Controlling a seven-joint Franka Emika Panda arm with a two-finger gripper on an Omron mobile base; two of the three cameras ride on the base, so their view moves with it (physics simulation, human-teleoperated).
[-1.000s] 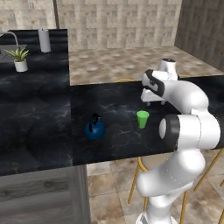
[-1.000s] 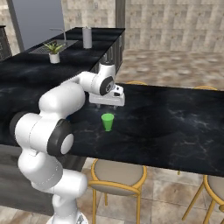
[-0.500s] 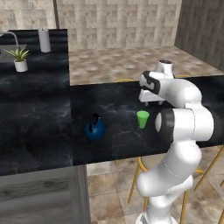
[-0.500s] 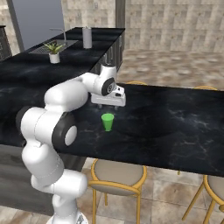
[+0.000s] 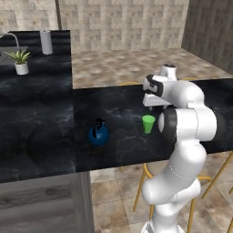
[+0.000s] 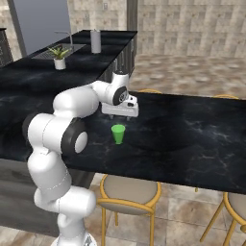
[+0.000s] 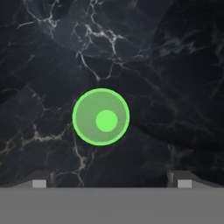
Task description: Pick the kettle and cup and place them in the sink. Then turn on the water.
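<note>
Black marble counter (image 5: pixel 41 132) runs L-shaped: a long run on the left going back to the sink end, plus a bar section across the front with wooden stools (image 6: pixel 129 191) tucked under it. Sink (image 6: pixel 50 52) sits far back on the long run, with a slim grey curved faucet (image 5: pixel 13 38) over it; no stream visible from it. White arm (image 5: pixel 189 127) is bent over the bar section, wrist pointing straight down. White pot with a green plant (image 5: pixel 20 61) stands near the sink, and a grey cylinder (image 5: pixel 46 42) stands further back on the same run.

Kettle (image 5: pixel 98 133), dark blue with a black handle, sits upright on the bar section, well apart from the cup and to its left in the left base view.

Cup (image 5: pixel 148 124), bright green, stands upright on the marble with its mouth up. From the hand camera I look straight into it (image 7: pixel 101 117): round rim, lighter base disc a bit off-centre.

Gripper (image 7: pixel 108 183) hangs above the cup, not touching it. Both fingertips (image 7: pixel 40 183) show at the bottom of the hand view, set wide, wider than the cup rim, with nothing between them. The cup sits between their lines, slightly nearer the left tip in that view.
</note>
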